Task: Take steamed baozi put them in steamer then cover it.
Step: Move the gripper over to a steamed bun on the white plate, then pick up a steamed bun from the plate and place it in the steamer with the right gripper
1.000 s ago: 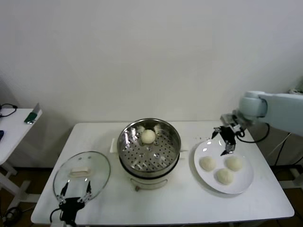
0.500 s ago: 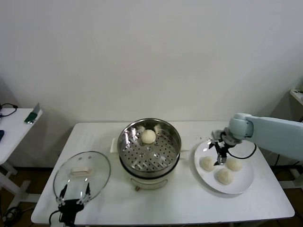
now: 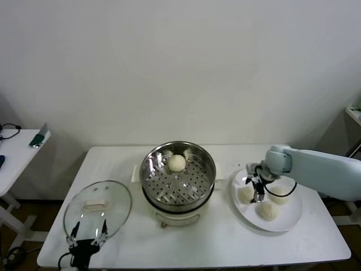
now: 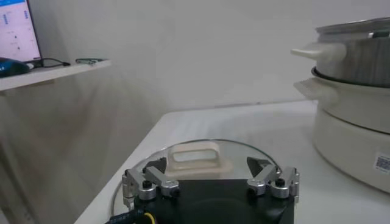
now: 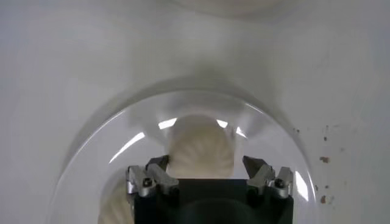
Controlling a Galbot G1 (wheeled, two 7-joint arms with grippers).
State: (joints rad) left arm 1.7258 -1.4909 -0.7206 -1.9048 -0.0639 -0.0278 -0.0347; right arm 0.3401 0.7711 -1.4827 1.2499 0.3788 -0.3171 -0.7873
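The steel steamer [image 3: 186, 189] stands mid-table and holds one baozi [image 3: 176, 162]. Three more baozi lie on a white plate [image 3: 289, 218] to its right: left [image 3: 245, 194], right [image 3: 280, 195] and front [image 3: 267, 210]. My right gripper [image 3: 257, 188] is low over the plate at the left baozi. In the right wrist view that baozi [image 5: 201, 148] sits between the spread fingers of the right gripper [image 5: 206, 171], which is open. The glass cover [image 3: 110, 212] lies flat at the table's left, its cream handle [image 4: 195, 159] just ahead of my open left gripper [image 4: 210, 178].
The steamer's cream pot base [image 4: 356, 143] is close to the right of the left gripper. A side table [image 3: 14, 152] with a small green object stands at far left. The white table [image 3: 225, 243] ends just in front of the cover and the plate.
My right gripper has moved almost straight down, to low over the left baozi. The left arm has not moved.
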